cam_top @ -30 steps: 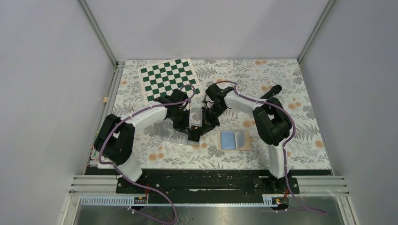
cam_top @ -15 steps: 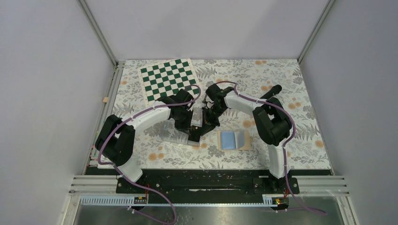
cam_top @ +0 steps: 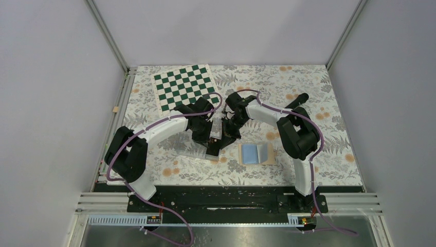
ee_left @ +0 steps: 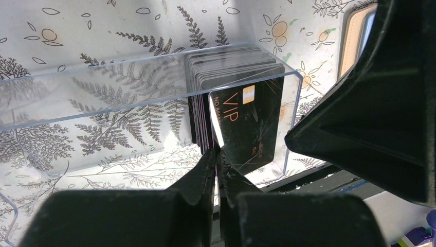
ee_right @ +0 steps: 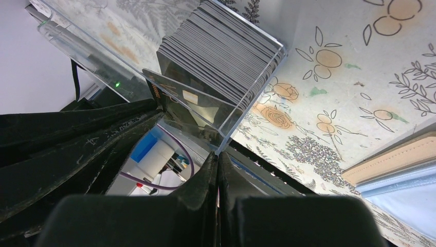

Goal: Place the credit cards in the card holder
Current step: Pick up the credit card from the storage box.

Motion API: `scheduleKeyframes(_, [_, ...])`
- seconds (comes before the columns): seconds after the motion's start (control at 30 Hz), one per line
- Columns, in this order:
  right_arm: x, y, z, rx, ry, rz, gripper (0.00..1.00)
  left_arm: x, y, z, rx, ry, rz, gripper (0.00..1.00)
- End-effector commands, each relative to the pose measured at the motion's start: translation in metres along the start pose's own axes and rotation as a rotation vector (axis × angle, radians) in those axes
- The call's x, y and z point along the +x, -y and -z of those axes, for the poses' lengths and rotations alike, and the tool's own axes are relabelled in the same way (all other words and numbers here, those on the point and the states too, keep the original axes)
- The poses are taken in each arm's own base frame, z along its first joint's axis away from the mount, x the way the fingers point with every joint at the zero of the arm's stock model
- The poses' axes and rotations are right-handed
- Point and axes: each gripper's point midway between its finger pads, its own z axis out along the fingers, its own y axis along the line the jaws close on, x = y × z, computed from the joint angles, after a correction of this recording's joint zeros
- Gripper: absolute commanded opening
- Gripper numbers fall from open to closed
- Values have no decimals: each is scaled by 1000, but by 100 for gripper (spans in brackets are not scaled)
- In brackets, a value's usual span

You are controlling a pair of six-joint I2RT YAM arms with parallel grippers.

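A stack of black credit cards [ee_left: 198,98] [ee_right: 221,49] stands on edge in a clear tray [ee_left: 103,87] [cam_top: 198,151]. One VIP card [ee_left: 252,126] [ee_right: 177,92] leans out of the stack. Its lower left edge runs into my left gripper [ee_left: 216,153] [cam_top: 209,146], which is shut on that card. My right gripper [ee_right: 217,154] [cam_top: 222,139] is shut on the tray's end wall at its corner. The tan card holder [cam_top: 257,153] [ee_left: 355,43] [ee_right: 396,154] lies open just right of the tray, light blue lining up.
A green-and-white chessboard [cam_top: 185,86] lies at the back left of the floral table cover. A black cylinder [cam_top: 299,99] rests at the back right behind the right arm. The two arms crowd together over the tray at mid-table.
The left arm's forearm and wrist have swung slightly right and back. Both grippers stay at the tray, and the card holder has not moved.
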Motion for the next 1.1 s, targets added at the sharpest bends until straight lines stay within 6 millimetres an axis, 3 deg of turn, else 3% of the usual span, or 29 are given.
scheduleKeyframes(0.0, [5, 0, -6, -9, -24, 18, 0, -16, 37, 18, 124, 67, -25, 3])
scheduleKeyframes(0.37, [6, -1, -6, -10, -23, 20, 0, -20, 57, 33, 223, 100, -1, 3])
scheduleKeyframes(0.63, [6, -1, -6, -9, -22, 21, 0, -14, 62, 25, 266, 66, 7, 10])
scheduleKeyframes(0.77, [5, -1, -5, -11, -19, 23, 0, -11, 58, 18, 253, 51, 14, 9])
scheduleKeyframes(0.87, [5, -2, -5, -11, -17, 27, 0, -10, 49, 16, 205, 53, 23, 0])
scheduleKeyframes(1.07, [5, -5, -1, -15, -5, 41, 0, -4, 38, 9, 155, 35, 35, 0])
